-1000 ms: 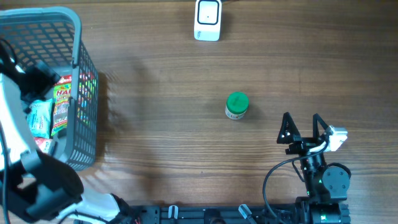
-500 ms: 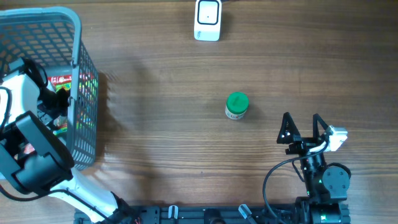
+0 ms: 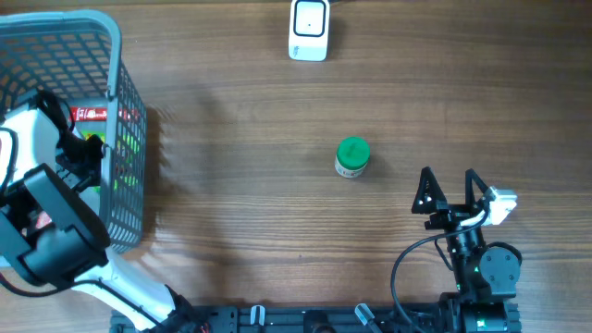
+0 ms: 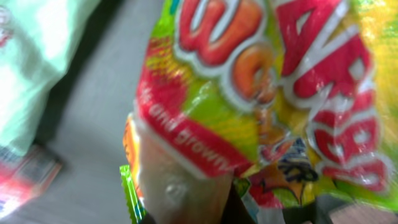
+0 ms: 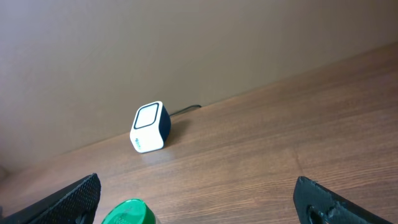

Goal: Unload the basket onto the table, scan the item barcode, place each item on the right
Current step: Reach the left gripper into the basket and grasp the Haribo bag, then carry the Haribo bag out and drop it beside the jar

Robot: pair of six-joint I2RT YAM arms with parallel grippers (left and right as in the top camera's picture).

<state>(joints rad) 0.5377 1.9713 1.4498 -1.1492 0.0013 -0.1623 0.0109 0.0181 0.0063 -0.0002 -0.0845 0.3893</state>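
One pair of jaws has just snapped to. Overhead, the left gripper [image 3: 88, 153], wide open a second ago, is sunk in the basket [image 3: 111, 37] at nine o'clock on the table and now closed among the packets. That reads as the pick made, with the lift to come. The scanner [image 3: 309, 30] waits at twelve o'clock, well apart from the basket. The basket wall is the hurdle, so the catch must rise over the rim first. A green-lidded jar [image 3: 352, 155] stands near the middle, to the side of that route. At five o'clock the right gripper [image 3: 450, 188] has not stirred, jaws wide and empty.

On the left wrist, a yellow-green and red snack packet [image 4: 261, 106] fills the blurred view, its foil crumpled against the dark fingers at six o'clock. It looks pinched. No barcode shows on this face. A pale packet [image 4: 37, 56] lies at ten o'clock.

On the right wrist, the scanner sits ahead, the jar lid at seven o'clock, and the fingertips [image 5: 68, 199] are spread to both lower corners
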